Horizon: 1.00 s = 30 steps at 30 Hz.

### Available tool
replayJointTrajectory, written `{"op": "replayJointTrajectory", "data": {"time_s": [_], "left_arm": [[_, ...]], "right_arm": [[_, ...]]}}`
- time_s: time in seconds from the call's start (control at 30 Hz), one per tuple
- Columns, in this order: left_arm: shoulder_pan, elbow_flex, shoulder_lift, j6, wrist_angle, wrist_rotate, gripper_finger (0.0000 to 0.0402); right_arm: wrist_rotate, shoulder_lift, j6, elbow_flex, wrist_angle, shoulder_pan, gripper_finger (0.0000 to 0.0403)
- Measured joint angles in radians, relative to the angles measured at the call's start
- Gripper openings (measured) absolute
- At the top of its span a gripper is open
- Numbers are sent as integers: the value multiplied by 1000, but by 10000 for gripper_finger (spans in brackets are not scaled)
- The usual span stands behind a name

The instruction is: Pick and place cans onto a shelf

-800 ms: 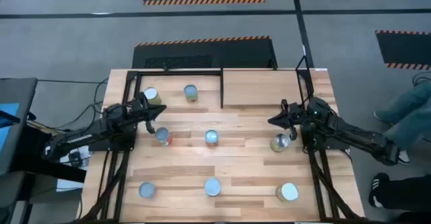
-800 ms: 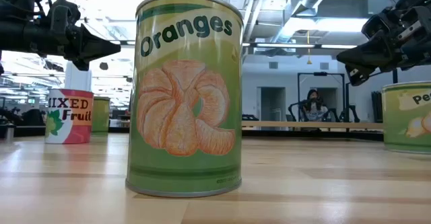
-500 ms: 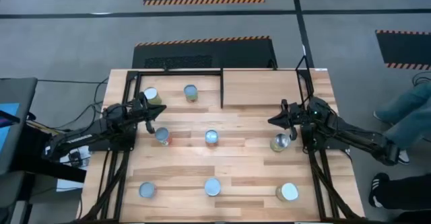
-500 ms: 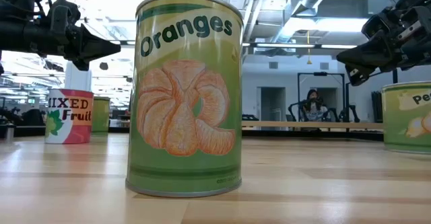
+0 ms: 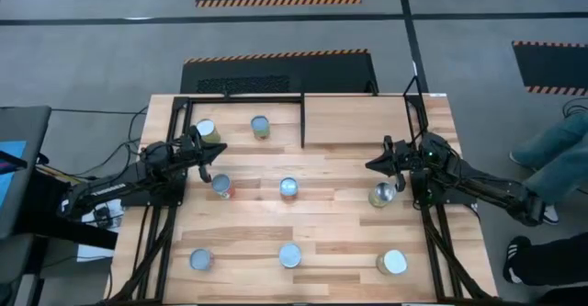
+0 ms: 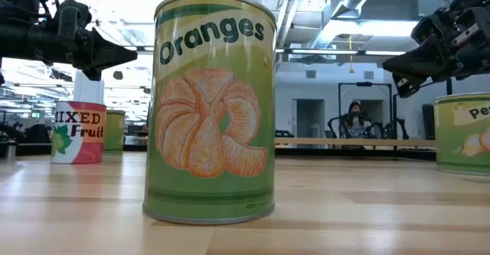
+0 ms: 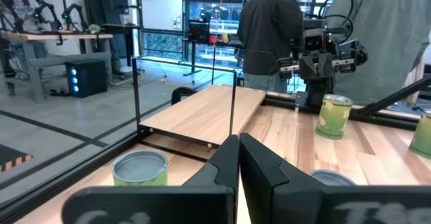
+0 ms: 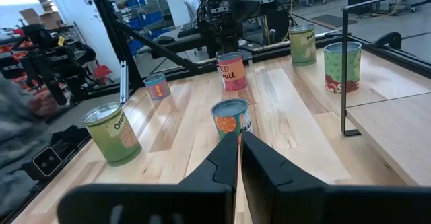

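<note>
Both grippers hang empty with the left's fingers pressed together and the right's slightly open: left gripper [image 5: 207,164] near a can [image 5: 221,187], right gripper [image 5: 376,165] beside another can [image 5: 382,194]. The shelf [image 5: 358,119] is bare, and the orange can [image 6: 210,109] blocks much of the low view.

A: Any readable text?
B: Yep. Low view: tall green cylindrical tin w/ orange-segment picture [image 6: 210,106] reads "Oranges" in dark green letters.
A: Others?
B: Short red-and-white tin at left [image 6: 79,132] shows "MIXED" over "Fruit". Yellow-green tin at right edge [image 6: 462,132] shows only "Pe".
A: Wrist views?
B: Right wrist: green tin nearest the camera [image 8: 112,134] has "Or" showing. Pink tin shows "Fruit". Rest too small to read.
</note>
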Motion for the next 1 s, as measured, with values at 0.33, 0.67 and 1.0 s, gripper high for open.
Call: {"op": "replayJointTrajectory", "data": {"time_s": [0.33, 0.67, 1.0], "left_arm": [[0, 0, 0, 0, 0, 0, 2], [0, 0, 0, -49, 135, 13, 2], [0, 2, 45, -139, 167, 0, 1]], "right_arm": [[0, 0, 0, 0, 0, 0, 43], [0, 0, 0, 0, 0, 0, 43], [0, 0, 0, 0, 0, 0, 43]]}}
